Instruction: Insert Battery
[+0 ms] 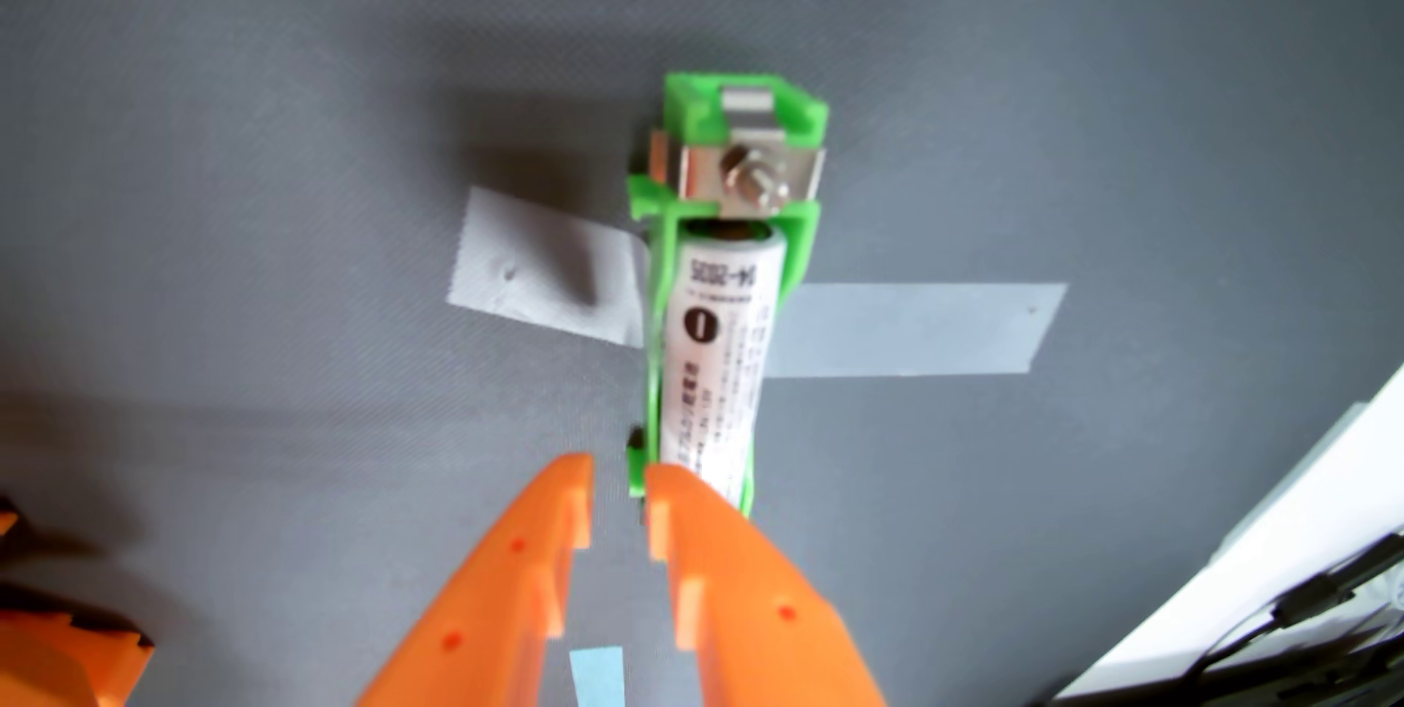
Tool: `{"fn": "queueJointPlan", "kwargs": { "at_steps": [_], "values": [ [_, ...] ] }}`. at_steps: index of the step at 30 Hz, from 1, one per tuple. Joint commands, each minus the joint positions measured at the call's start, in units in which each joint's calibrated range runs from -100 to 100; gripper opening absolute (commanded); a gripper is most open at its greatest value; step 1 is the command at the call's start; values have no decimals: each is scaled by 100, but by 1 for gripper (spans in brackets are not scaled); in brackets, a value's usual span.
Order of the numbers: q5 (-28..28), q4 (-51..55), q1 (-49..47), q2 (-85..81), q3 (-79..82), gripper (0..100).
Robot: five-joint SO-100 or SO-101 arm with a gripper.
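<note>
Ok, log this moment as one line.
battery: lying in green holder | gripper: jaws slightly apart, empty, at holder's near end | holder taped to grey mat

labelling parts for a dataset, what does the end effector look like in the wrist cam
The end effector is bright orange plastic with two long fingers that taper to blunt tips. Their inner edges are stepped and notched near the tips. Small red dots mark the outer faces. More orange structure with dark parts shows at the view's lower left edge. No cables are visible on it.
</note>
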Motion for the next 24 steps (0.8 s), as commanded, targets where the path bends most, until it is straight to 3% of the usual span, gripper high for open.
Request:
{"fn": "queueJointPlan", "kwargs": {
  "at_steps": [1, 24],
  "values": [
    [-7, 88, -44, -124, -232, 4],
    [34, -225, 39, -91, -439, 2]
  ]
}}
